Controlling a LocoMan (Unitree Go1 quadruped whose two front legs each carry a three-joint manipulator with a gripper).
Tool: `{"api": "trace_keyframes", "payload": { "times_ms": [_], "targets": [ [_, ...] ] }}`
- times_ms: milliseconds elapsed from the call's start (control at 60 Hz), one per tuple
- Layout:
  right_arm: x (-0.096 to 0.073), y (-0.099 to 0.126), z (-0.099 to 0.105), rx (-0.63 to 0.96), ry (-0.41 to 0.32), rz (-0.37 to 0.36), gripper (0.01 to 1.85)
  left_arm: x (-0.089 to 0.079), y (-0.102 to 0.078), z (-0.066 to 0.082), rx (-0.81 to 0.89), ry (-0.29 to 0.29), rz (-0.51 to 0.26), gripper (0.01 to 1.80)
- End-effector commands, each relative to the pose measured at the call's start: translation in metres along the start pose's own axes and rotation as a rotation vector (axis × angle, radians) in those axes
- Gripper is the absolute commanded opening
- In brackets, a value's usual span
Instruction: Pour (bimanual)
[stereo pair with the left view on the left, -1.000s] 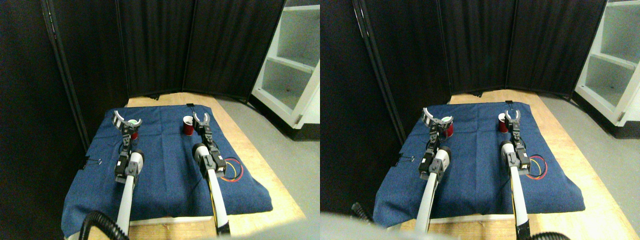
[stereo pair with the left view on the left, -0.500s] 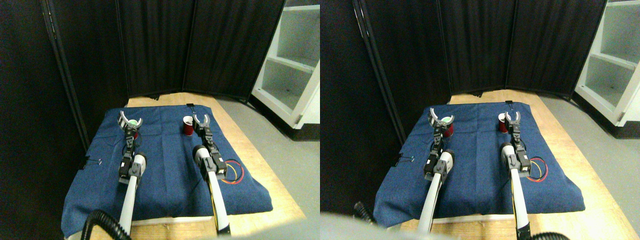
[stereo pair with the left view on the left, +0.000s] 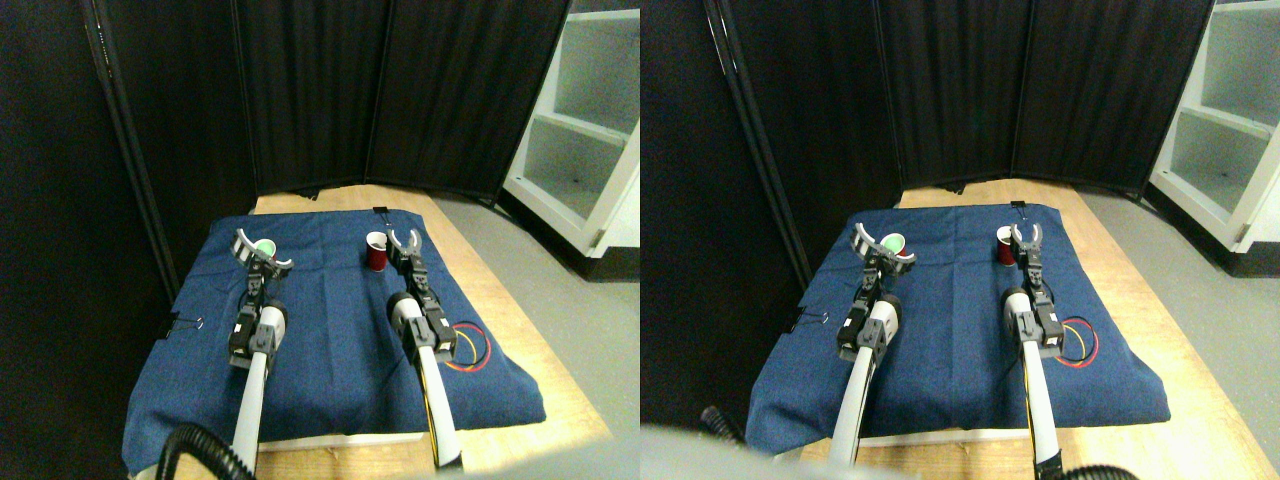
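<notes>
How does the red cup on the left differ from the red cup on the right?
The left red plastic cup shows something green at its mouth; the right red plastic cup shows a pale, seemingly empty inside. The left cup sits between the left hand's open jaws, mostly hidden; the right cup stands in plain view, just left of the right hand. Both stand on the blue cloth.

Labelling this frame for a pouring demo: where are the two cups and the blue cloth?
Left cup (stereo pair with the left view on the left: 264, 246): stereo pair view, green contents at its mouth.
Right cup (stereo pair with the left view on the left: 376, 256): stereo pair view, red side wall.
Blue cloth (stereo pair with the left view on the left: 330, 330): stereo pair view, bare middle.

Dim, soft focus, brighter at right, wide-angle bending at edges
</notes>
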Motion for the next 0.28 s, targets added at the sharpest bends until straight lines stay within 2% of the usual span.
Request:
{"api": "trace_keyframes", "payload": {
  "times_ms": [17, 33, 50, 100, 283],
  "targets": [
    [-0.0025, 0.0078, -0.0008, 0.011, 0.003, 0.042, 0.33, 0.0023, -0.0062, 0.0061, -0.059, -0.118, -0.054, 1.11],
    [-0.0025, 0.0078, -0.0008, 0.011, 0.003, 0.042, 0.33, 0.0023, -0.0062, 0.0061, -0.059, -0.118, -0.054, 1.11],
    [-0.0025, 0.0078, -0.0006, 0.013, 0.006, 0.041, 0.33, 0.0018, -0.0065, 0.0066, -0.067, -0.141, -0.061, 0.98],
    [-0.0028, 0.0079, -0.0004, 0.007, 0.015, 0.043, 0.33, 0.0009, -0.0071, 0.0076, -0.068, -0.144, -0.062, 0.91],
    [-0.0051, 0.0084, 0.0001, 0.014, 0.005, 0.042, 0.33, -0.0029, -0.0115, 0.0105, -0.071, -0.139, -0.074, 0.89]
  ]
}}
